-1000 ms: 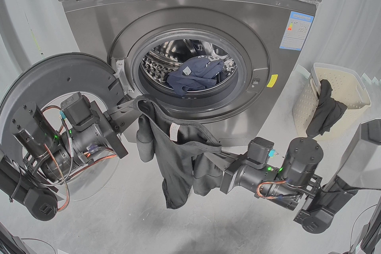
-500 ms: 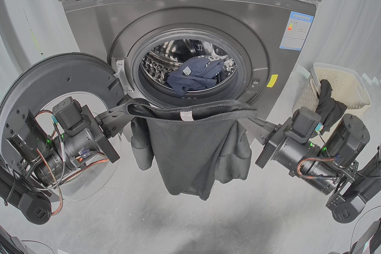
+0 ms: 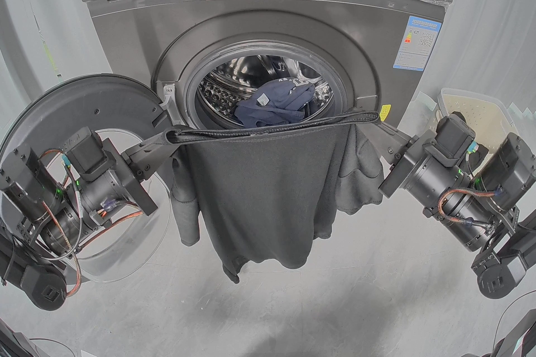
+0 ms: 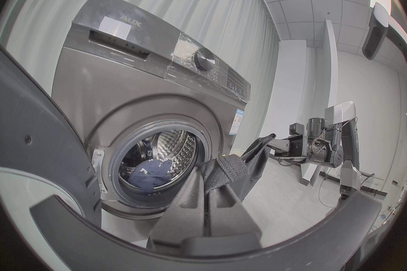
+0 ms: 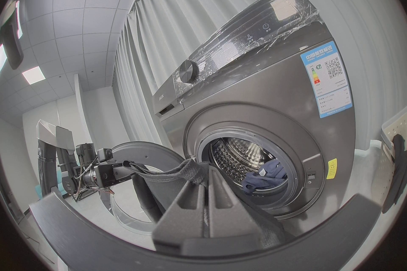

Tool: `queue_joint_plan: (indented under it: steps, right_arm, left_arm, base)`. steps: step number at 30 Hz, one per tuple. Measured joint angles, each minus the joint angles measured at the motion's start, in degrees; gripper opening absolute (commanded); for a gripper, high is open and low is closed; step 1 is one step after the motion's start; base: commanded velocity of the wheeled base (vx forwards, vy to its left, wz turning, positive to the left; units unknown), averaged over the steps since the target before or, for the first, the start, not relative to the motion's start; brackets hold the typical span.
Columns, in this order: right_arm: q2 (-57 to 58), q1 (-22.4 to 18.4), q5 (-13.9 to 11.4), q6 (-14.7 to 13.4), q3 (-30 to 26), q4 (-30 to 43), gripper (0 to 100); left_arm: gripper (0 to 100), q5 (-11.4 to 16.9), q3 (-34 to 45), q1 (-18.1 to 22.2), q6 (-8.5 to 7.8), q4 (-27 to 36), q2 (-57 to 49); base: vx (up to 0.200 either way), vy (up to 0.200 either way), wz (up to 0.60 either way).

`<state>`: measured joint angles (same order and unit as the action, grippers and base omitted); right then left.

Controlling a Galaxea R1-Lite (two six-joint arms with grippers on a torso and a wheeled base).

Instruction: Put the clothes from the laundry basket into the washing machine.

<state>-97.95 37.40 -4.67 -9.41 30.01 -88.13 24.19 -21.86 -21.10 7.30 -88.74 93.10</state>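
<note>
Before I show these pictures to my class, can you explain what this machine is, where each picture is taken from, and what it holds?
It is a two-armed robot facing a front-loading washing machine whose round door stands open. One picture looks down from its head; the other two come from a camera on each wrist, looking along that gripper. The left gripper and right gripper each pinch an end of a dark grey garment, stretched between them before the drum opening. A navy garment lies in the drum. A pale laundry basket stands on the floor at the robot's right, a black garment draped over its rim.
</note>
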Motion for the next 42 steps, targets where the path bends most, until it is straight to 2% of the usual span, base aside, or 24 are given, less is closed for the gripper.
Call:
queue_joint_plan:
  steps: [16,27,38,42]
  right_arm:
    - [2.0,0.9,0.0,-0.1,2.9,0.1,0]
    - [2.7,0.9,0.0,-0.1,2.9,0.3,0]
    - [1.0,1.1,-0.4,1.0,-3.3,0.8,0]
    - [0.1,2.6,-0.4,1.1,-6.4,0.9,0]
  left_arm:
    - [0,-0.1,-2.7,-0.1,0.06,0.1,-4.0]
    - [0,0.0,-2.8,-1.2,0.16,0.1,-4.1]
    - [0,-2.0,-3.0,-5.7,-0.17,0.0,-0.8]
    - [0,-2.4,-3.2,-6.9,-0.20,0.0,0.2]
  base:
    - [0.000,0.000,0.00]
    - [0.000,0.000,0.00]
    - [0.000,0.000,0.00]
    - [0.000,0.000,0.00]
